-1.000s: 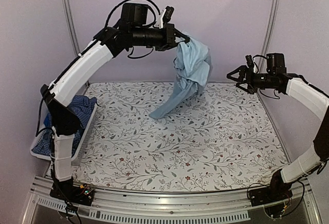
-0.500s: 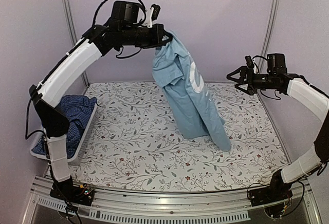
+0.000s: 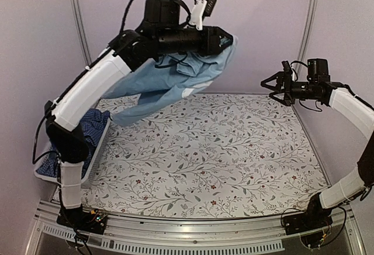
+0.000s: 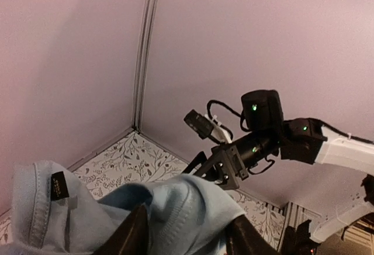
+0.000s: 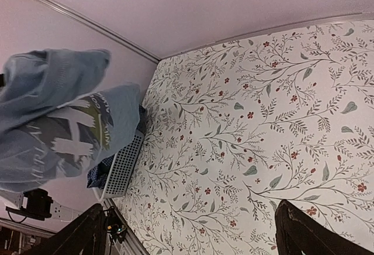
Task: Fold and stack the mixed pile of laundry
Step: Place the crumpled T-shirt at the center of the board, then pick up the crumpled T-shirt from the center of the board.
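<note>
**Handling.** The light-blue shirt [image 3: 169,85] hangs from the left gripper [image 3: 225,38], which is raised high. The body of the shirt streams out left of and below the jaws, clear of the table [image 3: 234,167]. It reads as light, soft and fully limp, since it billows rather than hanging straight. Expect it to swing, and to crumple where it lands. In the left wrist view a bunch of its cloth lies between the two fingers [image 4: 131,234], which stand partly apart. Whether they pinch the cloth or it merely rests there cannot be told. A stitched band with a dark label [image 4: 58,186] lies left of the jaws. This doubled hem should be the firmest place to take hold (a single layer would likely slip). The right gripper [image 3: 274,85] is level with the hem of the shirt and well to its right, jaws wide apart and empty.

**Room and edges.**
1. The table is open below and between both sets of jaws, leaving room to spread the shirt.
2. The white basket [image 3: 41,173] is far below and left of the left jaws, at the table's left edge. The dark blue check shirt [image 3: 90,123] is heaped in it.
3. The back wall stands close behind the left jaws, so a wide swing is judged risky there.
</note>
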Robot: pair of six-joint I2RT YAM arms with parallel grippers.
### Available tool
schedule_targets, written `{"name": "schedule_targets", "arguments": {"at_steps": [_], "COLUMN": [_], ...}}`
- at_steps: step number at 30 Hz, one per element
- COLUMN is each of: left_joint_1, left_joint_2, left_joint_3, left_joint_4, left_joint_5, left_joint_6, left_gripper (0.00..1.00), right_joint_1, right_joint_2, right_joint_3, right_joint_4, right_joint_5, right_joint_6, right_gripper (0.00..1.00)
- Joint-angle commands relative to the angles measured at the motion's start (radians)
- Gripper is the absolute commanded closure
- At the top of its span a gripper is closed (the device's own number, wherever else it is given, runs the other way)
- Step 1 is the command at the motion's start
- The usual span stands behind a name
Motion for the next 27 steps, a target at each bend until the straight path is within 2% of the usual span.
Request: {"name": "schedule_targets", "arguments": {"at_steps": [1,3,5,8,11,15,18,22,27], "left_joint_1": [-0.036,-0.022,0.019,0.117,0.256,0.400,0.475,0.509,0.508], "left_joint_2": [0.170,0.151,0.072,-0.081,-0.230,-0.334,-0.335,-0.299,-0.266], "left_joint_3": [-0.027,-0.051,-0.151,-0.399,-0.676,-0.929,-1.007,-1.055,-1.085], "left_joint_4": [-0.110,-0.151,-0.166,-0.130,-0.063,-0.061,-0.101,-0.147,-0.149], "left_joint_5": [0.038,-0.015,-0.032,-0.025,0.019,-0.003,-0.022,-0.030,-0.042], "left_joint_6": [0.053,0.044,0.030,0.001,-0.070,-0.101,-0.110,-0.144,-0.182], "left_gripper": [0.01,0.00,0.00,0.00,0.00,0.01,0.08,0.18,0.19], "right_joint_1": [-0.059,-0.059,-0.057,-0.026,0.062,0.192,0.275,0.356,0.384], "right_joint_2": [-0.057,-0.059,-0.051,-0.037,0.001,0.097,0.198,0.395,0.636], "right_joint_3": [-0.053,-0.052,-0.058,-0.043,0.000,0.077,0.164,0.328,0.498], "right_joint_4": [-0.051,-0.107,-0.139,-0.180,-0.218,-0.226,-0.229,-0.289,-0.369], "right_joint_5": [0.035,0.066,0.083,0.133,0.188,0.258,0.300,0.372,0.473], "right_joint_6": [0.015,-0.020,-0.059,-0.100,-0.151,-0.184,-0.199,-0.236,-0.263], "right_gripper": [0.01,0.01,0.01,0.01,0.02,0.07,0.11,0.13,0.16]}}
